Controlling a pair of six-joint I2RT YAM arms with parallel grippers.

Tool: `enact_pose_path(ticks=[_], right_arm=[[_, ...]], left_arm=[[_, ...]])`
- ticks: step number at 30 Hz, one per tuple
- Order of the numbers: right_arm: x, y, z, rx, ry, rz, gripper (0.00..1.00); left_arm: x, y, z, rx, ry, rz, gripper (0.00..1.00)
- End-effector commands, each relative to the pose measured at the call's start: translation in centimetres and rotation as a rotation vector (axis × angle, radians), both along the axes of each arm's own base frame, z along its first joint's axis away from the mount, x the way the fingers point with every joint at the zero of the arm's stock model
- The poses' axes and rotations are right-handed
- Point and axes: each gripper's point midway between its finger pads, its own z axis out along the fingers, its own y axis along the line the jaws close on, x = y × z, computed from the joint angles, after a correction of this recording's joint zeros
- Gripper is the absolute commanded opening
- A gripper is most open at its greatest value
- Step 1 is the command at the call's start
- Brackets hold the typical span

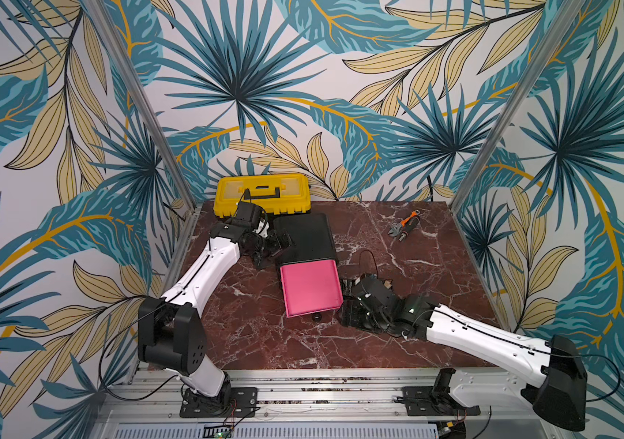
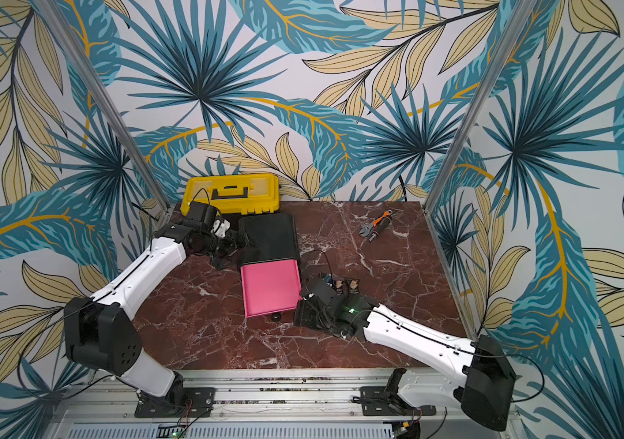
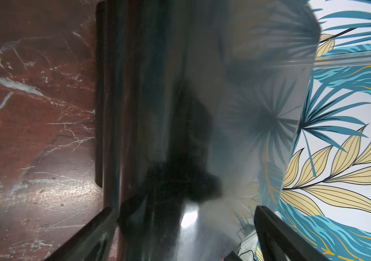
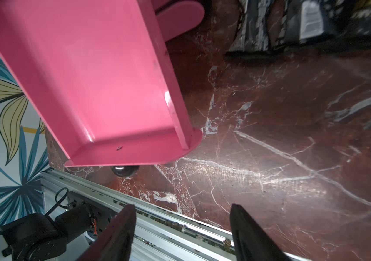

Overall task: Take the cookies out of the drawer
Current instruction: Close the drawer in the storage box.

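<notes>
The pink drawer (image 1: 310, 289) (image 2: 270, 289) (image 4: 101, 79) is pulled out of its black case (image 1: 304, 235) (image 2: 268, 237) (image 3: 180, 113) and shows a bare floor. Several cookies (image 2: 346, 285) (image 4: 311, 24), dark foil packets, lie on the table just right of the drawer, partly hidden by my right arm. My right gripper (image 1: 346, 319) (image 2: 304, 313) (image 4: 182, 214) hovers open and empty beside the drawer's front right corner. My left gripper (image 1: 284, 243) (image 3: 184, 217) stands wide open at the case's left side, its fingers straddling that edge.
A yellow toolbox (image 1: 263, 194) stands at the back left behind the case. An orange-handled wrench (image 1: 403, 226) lies at the back right. The drawer's black knob (image 1: 317, 316) (image 4: 123, 170) faces the aluminium front rail (image 1: 303, 384).
</notes>
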Motion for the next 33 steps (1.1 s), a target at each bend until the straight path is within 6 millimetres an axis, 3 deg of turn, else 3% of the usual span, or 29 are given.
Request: enact_pose_path(ticks=[1,6,12,16,26,33], right_arm=[[0.3,1.4,-1.4,0.076,0.016,-0.059,0.66],[1.2,3.1,-2.1,0.086,0.022,-0.050,0.56],[3.3,4.3,-1.5,0.130,-0.029,-0.117,0.42],[4.4,5.9,0.0,0.191,-0.070,-0.114,0.41],[6.3,7.6,3.4,0.189,-0.152,-0.087,0.40],[7.4,7.8,4.0,0.118,-0.189,-0.071,0.40]], left_arm=[[-0.7,-0.7,-0.5,-0.005,0.009,-0.044,1.00],[-1.5,-0.6,-1.7,-0.004,0.031,-0.043,1.00],[-1.7,-1.0,-2.2,0.004,0.042,-0.058,1.00],[-2.0,-0.9,-2.3,0.015,0.040,-0.061,1.00],[-2.9,-0.9,-2.9,0.025,0.051,-0.072,1.00],[-3.2,-1.0,-3.3,0.023,0.059,-0.072,1.00]])
